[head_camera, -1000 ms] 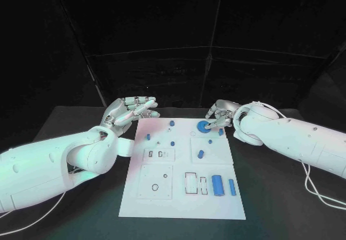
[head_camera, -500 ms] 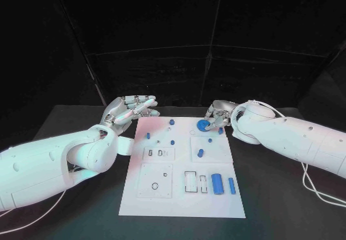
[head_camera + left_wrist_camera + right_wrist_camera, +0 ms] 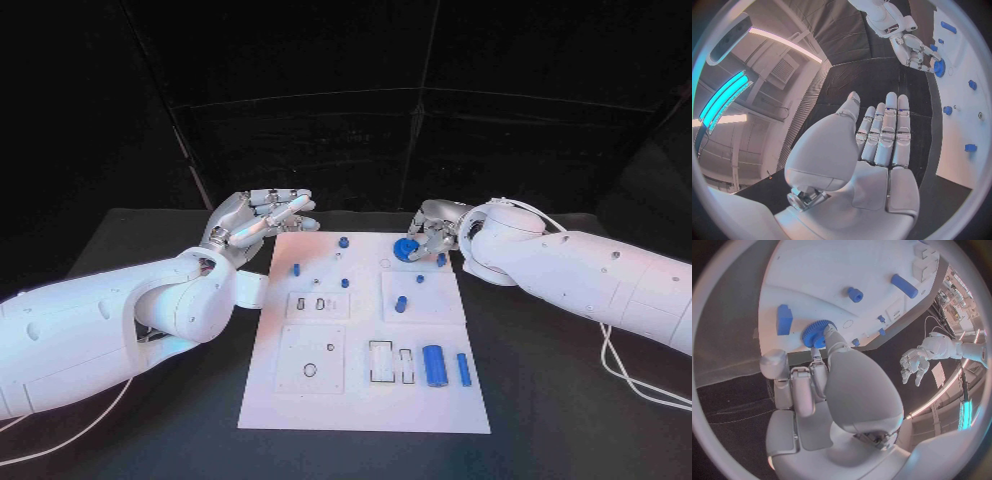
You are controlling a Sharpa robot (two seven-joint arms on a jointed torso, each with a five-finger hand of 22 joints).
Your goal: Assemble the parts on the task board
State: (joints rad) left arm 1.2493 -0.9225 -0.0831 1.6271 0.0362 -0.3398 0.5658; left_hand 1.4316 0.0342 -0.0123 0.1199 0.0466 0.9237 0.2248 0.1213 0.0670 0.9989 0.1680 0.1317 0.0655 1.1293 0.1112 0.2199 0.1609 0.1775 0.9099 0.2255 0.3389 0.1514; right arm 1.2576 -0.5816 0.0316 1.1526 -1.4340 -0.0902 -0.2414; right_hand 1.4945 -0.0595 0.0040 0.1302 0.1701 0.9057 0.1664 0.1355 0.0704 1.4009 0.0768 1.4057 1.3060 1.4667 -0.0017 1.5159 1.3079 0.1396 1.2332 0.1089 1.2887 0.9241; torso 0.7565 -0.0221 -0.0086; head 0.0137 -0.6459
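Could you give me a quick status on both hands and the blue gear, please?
Left hand open, off the task board's far left corner. Right hand pinching the blue gear at the board's far right. Nothing in the way.

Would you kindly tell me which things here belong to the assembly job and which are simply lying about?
Job in hand:
- task board
- blue gear, touched by the right robot hand
- blue cylinder
- blue bar
- small blue pegs

Lying about:
- black table
- white cable
- left robot hand, holding nothing
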